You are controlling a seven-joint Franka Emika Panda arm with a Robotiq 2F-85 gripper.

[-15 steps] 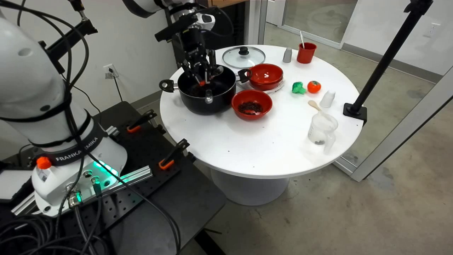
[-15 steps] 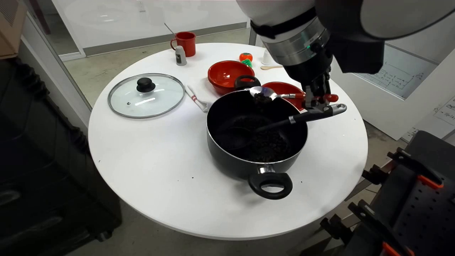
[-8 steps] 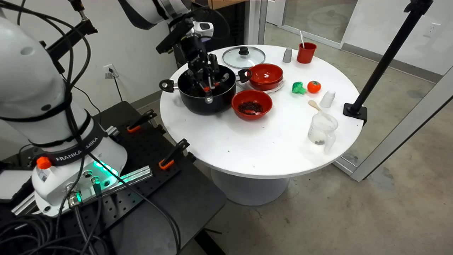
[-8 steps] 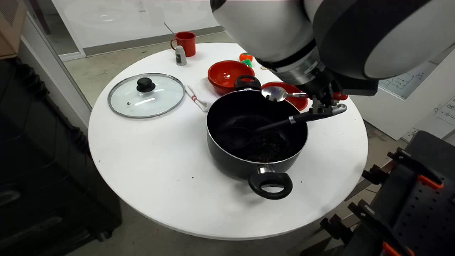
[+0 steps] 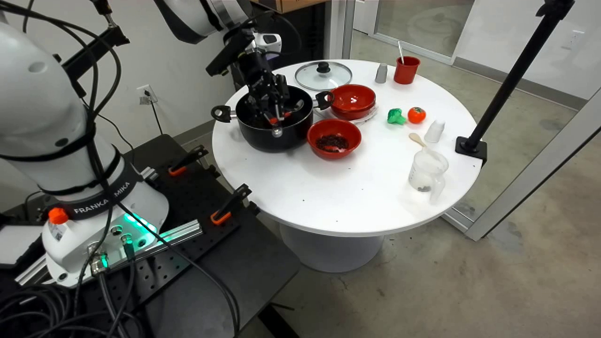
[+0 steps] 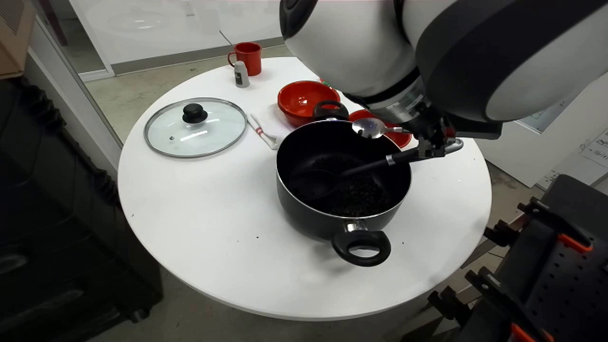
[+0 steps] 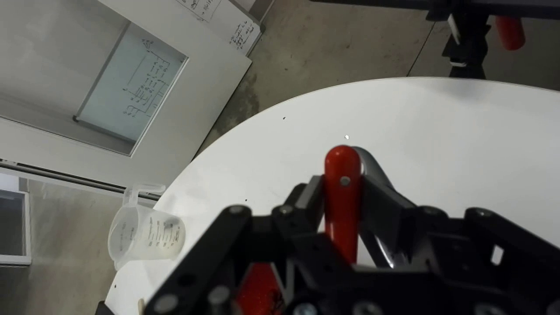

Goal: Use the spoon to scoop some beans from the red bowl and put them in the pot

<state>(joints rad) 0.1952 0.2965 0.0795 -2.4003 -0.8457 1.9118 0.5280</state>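
Beneath everything spreads the round white table (image 5: 338, 202), its clock face read as in an exterior view. From about 10 o'clock the arm (image 5: 190, 13) reaches in over it and down to the black pot (image 5: 256, 136), which stands toward that same hour. Just short of 12 lies the glass lid (image 5: 324, 80), black knob up. A black utensil (image 6: 370, 167) slants into the pot, its grey-ended handle crossing the rim at 3 o'clock in an exterior view. At the pot's 4 o'clock, just beside it, sits the red bowl (image 5: 335, 125); another red bowl (image 5: 354, 98) is up at the table's 12. A translucent jug (image 5: 425, 166) stands at 4 and a red mug (image 5: 406, 70) at 1. The spoon (image 6: 369, 128) has its silver head over the pot, at 1 o'clock of the rim in an exterior view; anything lying in it is too small to tell. The jaws are closed on its red handle, as the wrist view shows. Near 2 sits a tomato (image 5: 416, 115). Smallest are the beans (image 5: 332, 142), dark in the red bowl and on the pot's floor.
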